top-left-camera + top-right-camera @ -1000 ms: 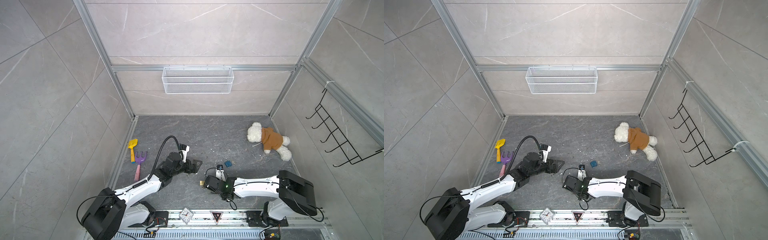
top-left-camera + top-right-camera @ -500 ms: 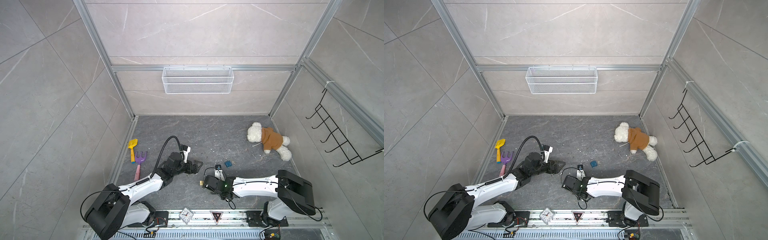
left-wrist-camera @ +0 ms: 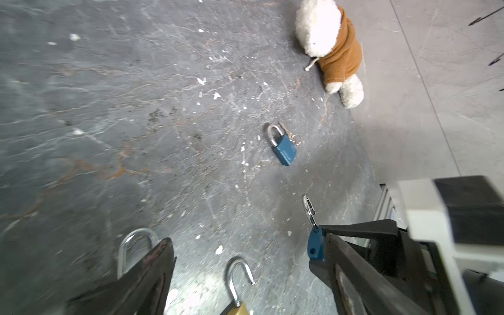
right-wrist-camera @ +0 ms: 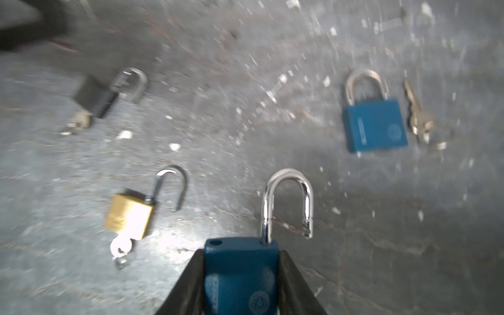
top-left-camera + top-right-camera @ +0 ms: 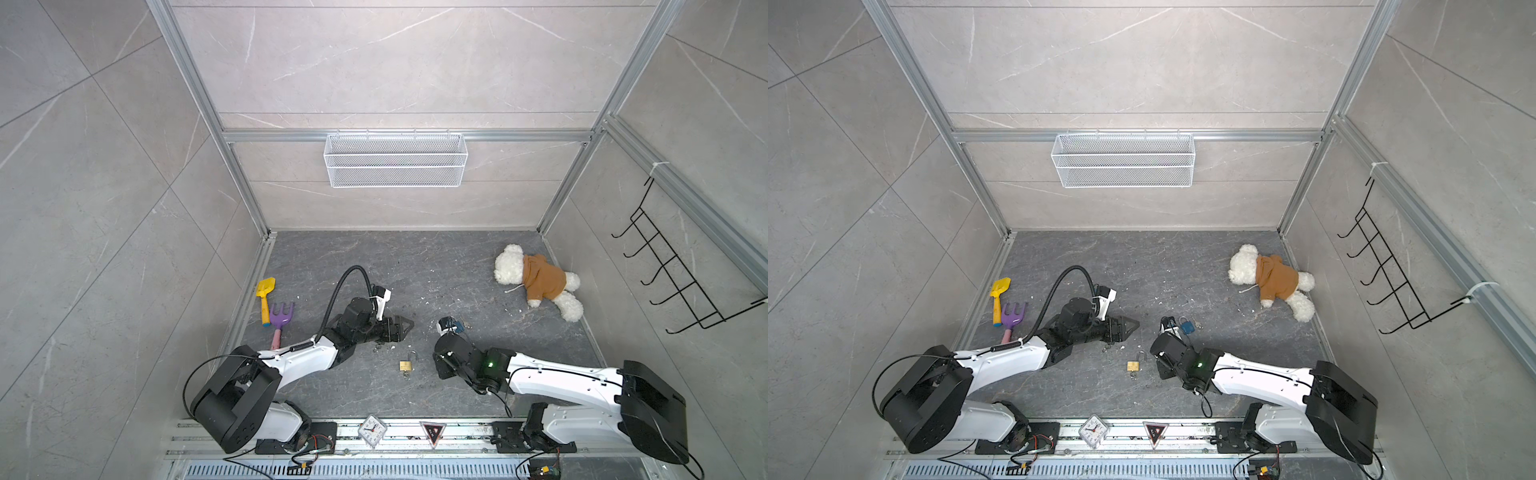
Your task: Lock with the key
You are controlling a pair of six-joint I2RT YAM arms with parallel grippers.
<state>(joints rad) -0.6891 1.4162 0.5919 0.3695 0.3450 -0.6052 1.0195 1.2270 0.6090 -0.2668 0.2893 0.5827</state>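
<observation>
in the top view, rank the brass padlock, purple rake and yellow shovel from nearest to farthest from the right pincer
From the right pincer:
1. brass padlock, just to its left.
2. purple rake, far left by the wall.
3. yellow shovel, beside the rake, further left and back.

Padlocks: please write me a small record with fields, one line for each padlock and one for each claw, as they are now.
held blue padlock: clamped in right claw, shackle open
second blue padlock: on floor, shackle shut, loose key beside it
brass padlock: on floor, shackle open, inserted key in its base
black padlock: on floor, blurred, shackle state unclear
left claw: open, holding nothing
right claw: shut on held blue padlock
</observation>
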